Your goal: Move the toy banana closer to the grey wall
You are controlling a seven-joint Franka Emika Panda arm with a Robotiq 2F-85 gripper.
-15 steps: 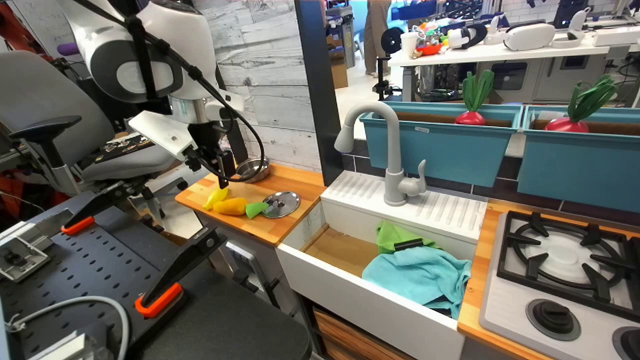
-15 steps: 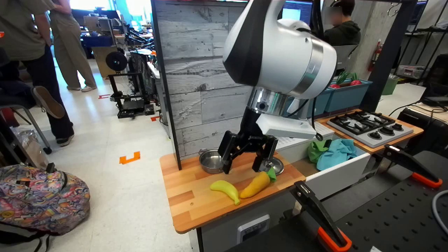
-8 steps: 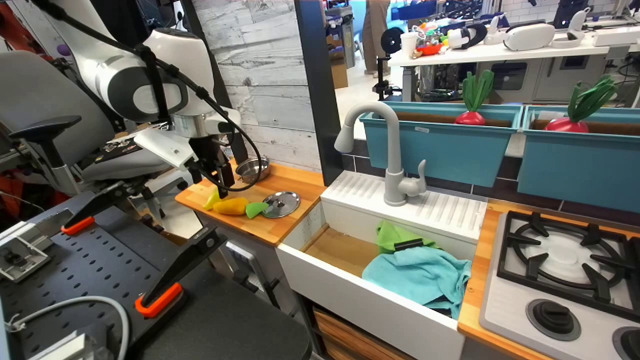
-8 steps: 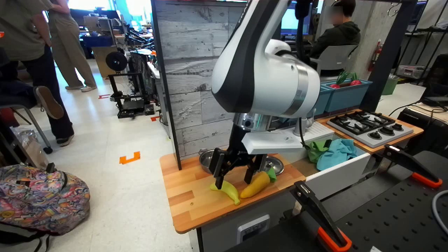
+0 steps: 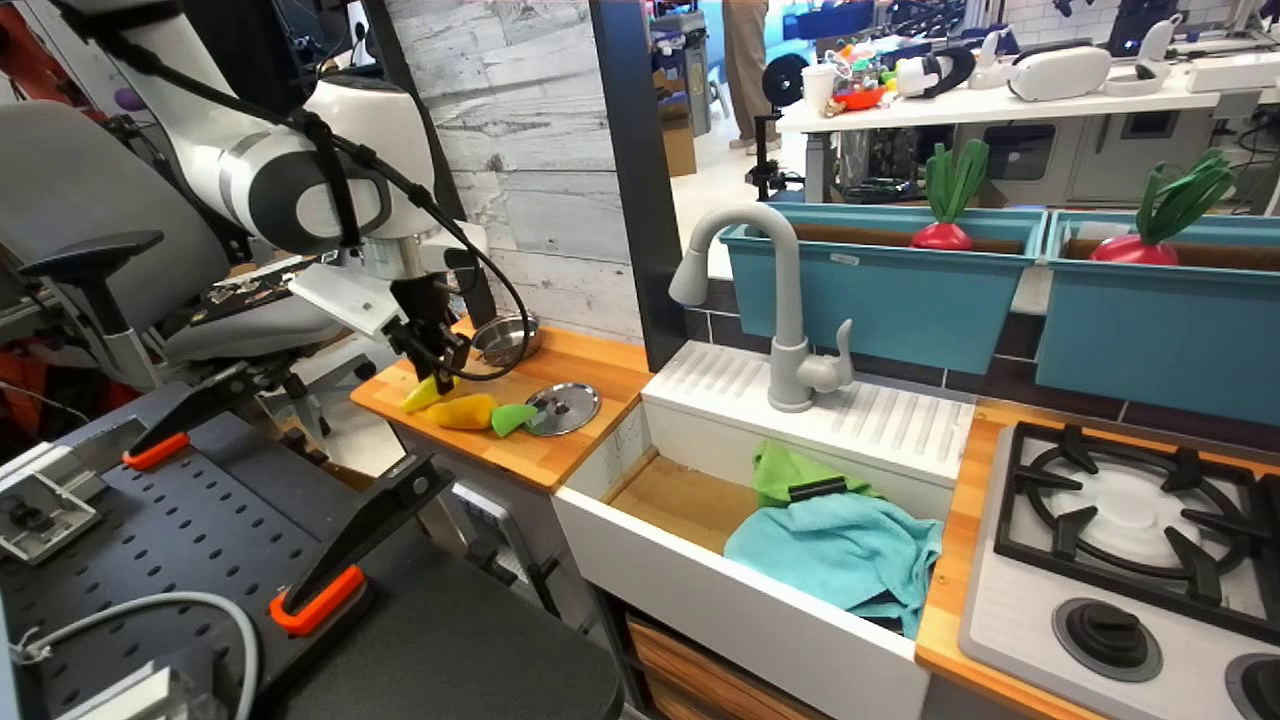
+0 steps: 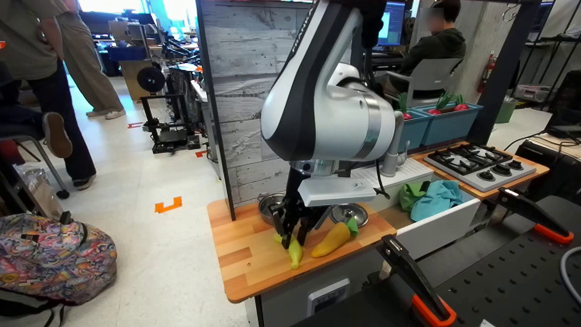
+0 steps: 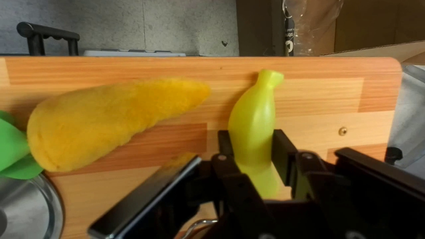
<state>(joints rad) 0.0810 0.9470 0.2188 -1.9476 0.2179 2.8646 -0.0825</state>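
Note:
The yellow toy banana lies on the wooden counter, with my gripper closed around its middle in the wrist view. Both black pads press against its sides. In an exterior view the banana pokes out in front of the fingertips and also behind them. In an exterior view the fingers cover part of the banana. The grey wall of weathered planks rises behind the counter, and the arm hides part of it. The grey wall also shows at the counter's back edge in an exterior view.
An orange plush carrot with a green top sits right beside the banana. Behind the gripper, near the wall, stands a steel pot. A round metal lid lies by the white sink. The counter's front edge is close.
My gripper has come down onto the banana, and its jaws have closed from wide apart. The banana has turned between the fingers. The carrot, pot and lid have stayed put.

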